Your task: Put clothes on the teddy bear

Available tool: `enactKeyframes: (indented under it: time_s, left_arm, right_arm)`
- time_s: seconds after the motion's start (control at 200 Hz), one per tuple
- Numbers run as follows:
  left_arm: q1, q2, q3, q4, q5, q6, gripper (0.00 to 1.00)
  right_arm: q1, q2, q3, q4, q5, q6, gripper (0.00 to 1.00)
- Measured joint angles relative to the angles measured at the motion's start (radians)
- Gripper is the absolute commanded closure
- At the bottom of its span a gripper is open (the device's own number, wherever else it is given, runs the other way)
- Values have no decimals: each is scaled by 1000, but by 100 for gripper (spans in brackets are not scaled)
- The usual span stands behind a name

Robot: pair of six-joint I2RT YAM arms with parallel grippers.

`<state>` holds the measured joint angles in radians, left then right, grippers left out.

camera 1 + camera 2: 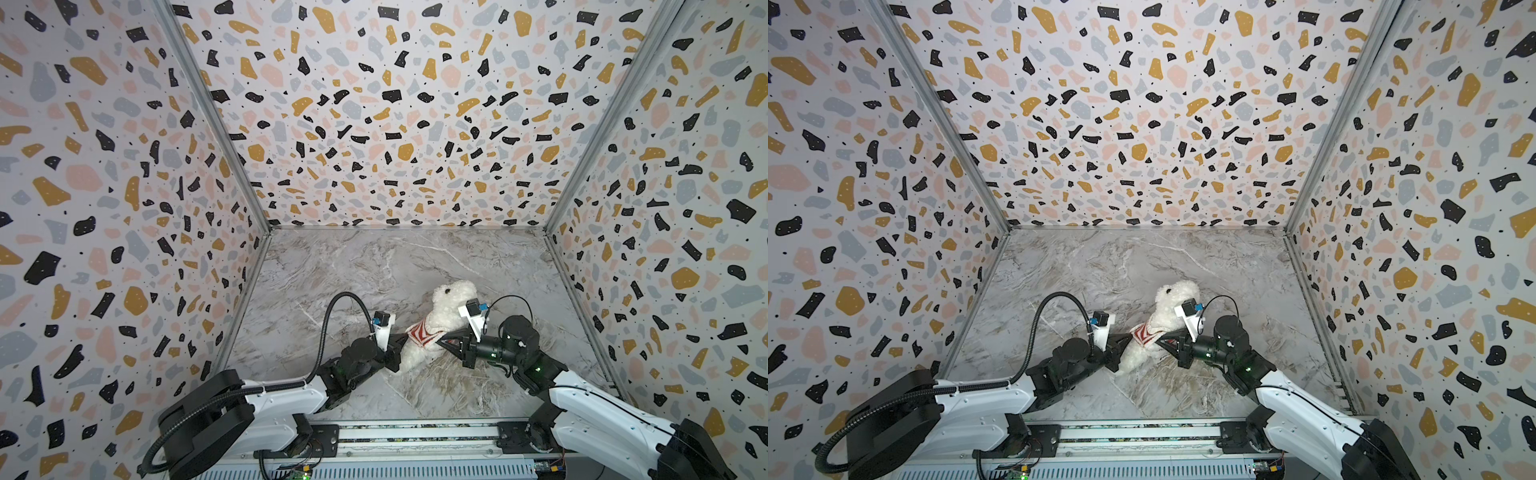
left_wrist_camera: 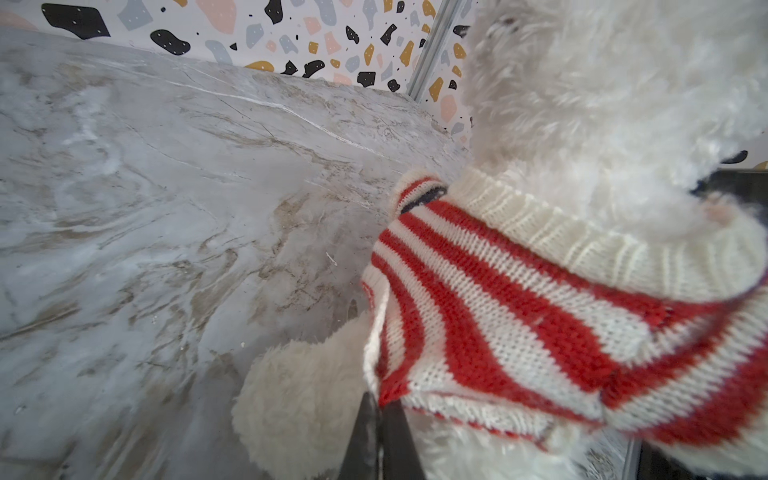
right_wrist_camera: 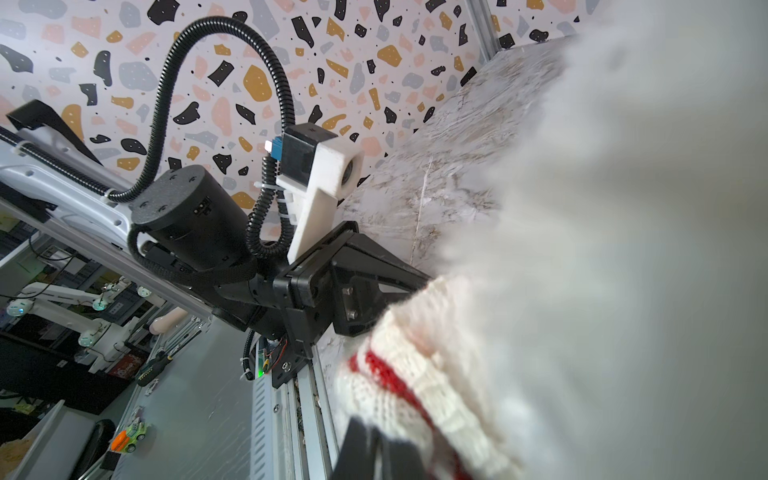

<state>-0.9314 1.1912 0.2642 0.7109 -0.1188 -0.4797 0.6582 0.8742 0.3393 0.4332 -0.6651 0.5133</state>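
Teddy bear [image 1: 451,297] is held upright over tabletop [image 1: 353,266], speckled walls [image 1: 395,124] around; left jaws and right jaws pinch its sweater [image 1: 420,332] (opposite edges).

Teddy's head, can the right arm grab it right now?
Probably not yet. The right gripper is shut on the striped sweater, so it would have to let go first. The teddy bear's head is close by, and nothing seems to lie between them.

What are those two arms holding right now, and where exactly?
The left fingers pinch the sweater at its hem; the right fingers pinch its edge on the bear's other side.
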Motion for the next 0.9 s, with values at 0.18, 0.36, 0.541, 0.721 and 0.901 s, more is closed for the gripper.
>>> enactKeyframes:
  time_s: [0.18, 0.36, 0.541, 0.721, 0.901]
  left_arm:
    - [5, -17, 8, -58, -28, 43, 100]
    - [6, -38, 25, -89, -35, 79, 100]
    - [8, -56, 21, -101, -34, 90, 100]
    - [7, -53, -19, -80, -19, 76, 100]
    - [-21, 18, -34, -36, -6, 45, 100]
  right_arm:
    - [-1, -2, 0, 10, -56, -18, 100]
    - [-3, -13, 0, 0, -75, -65, 100]
    - [-4, 32, -2, 36, -85, -71, 95]
    - [-14, 90, -5, 29, -31, -87, 72]
    - [-29, 105, -17, 16, 39, -103, 62]
